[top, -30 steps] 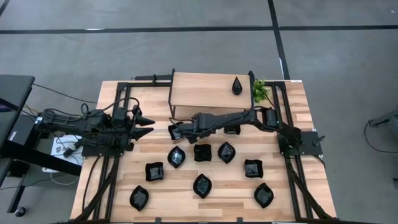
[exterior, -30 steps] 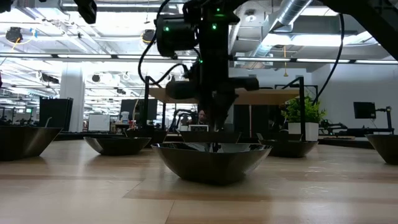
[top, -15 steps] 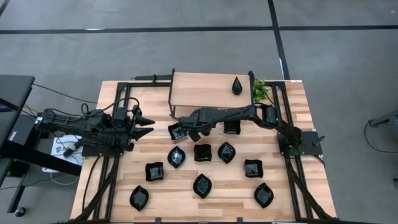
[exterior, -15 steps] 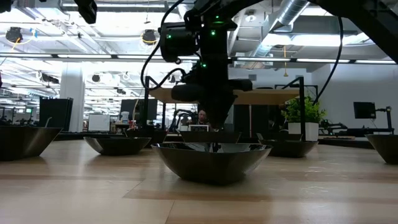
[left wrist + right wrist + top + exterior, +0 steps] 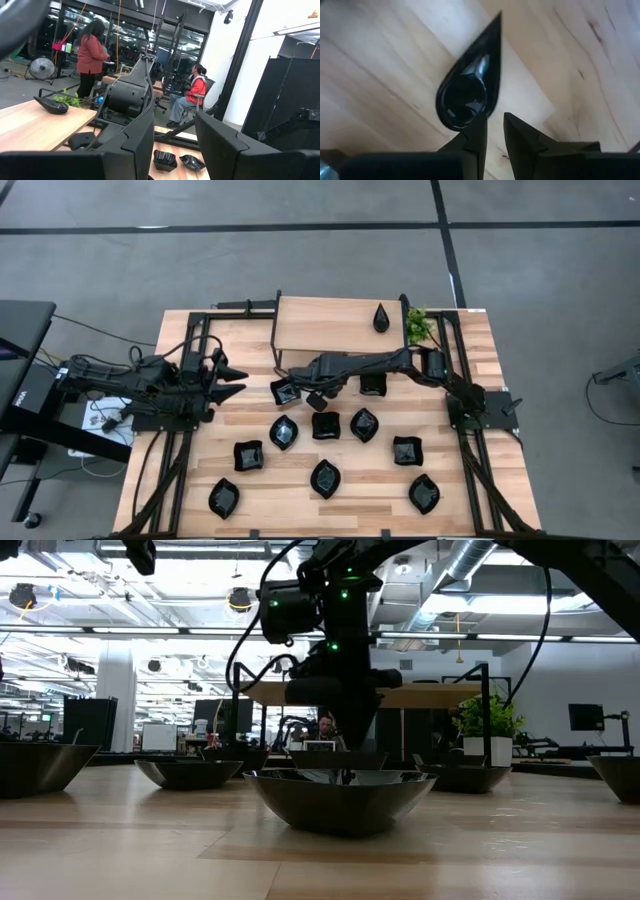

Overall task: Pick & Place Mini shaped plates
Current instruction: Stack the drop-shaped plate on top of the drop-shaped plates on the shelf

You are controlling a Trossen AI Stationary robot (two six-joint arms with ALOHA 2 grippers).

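Hovering over a teardrop plate (image 5: 467,92) by the rim of its round end with the right gripper (image 5: 492,120), empty fingers (image 5: 479,131) nearly together above that thin edge. Probably lined up there as the only part slim enough to pinch, with the tip pointing away from the wrist. Keeping the gripper clear of the table (image 5: 370,480), just in front of the raised shelf (image 5: 330,330) and over the rear row. Judging this as lining up for a grasp. Parking the left gripper (image 5: 238,383) at the table's left edge, fingers spread and empty, well out of the right arm's reach. Counting from the high view:
- one shelf teardrop (image 5: 382,317), likely marking the drop zone for that shape
- one teardrop on the table under the right gripper
- five rounded squares (image 5: 326,425) on the table, one half hidden under the right arm
- five leaf ovals (image 5: 364,424), laid loose and apart, presumably to leave finger access

Twelve plates in view. Also noting one small plant (image 5: 418,327) at the shelf's right end, not part of the job.
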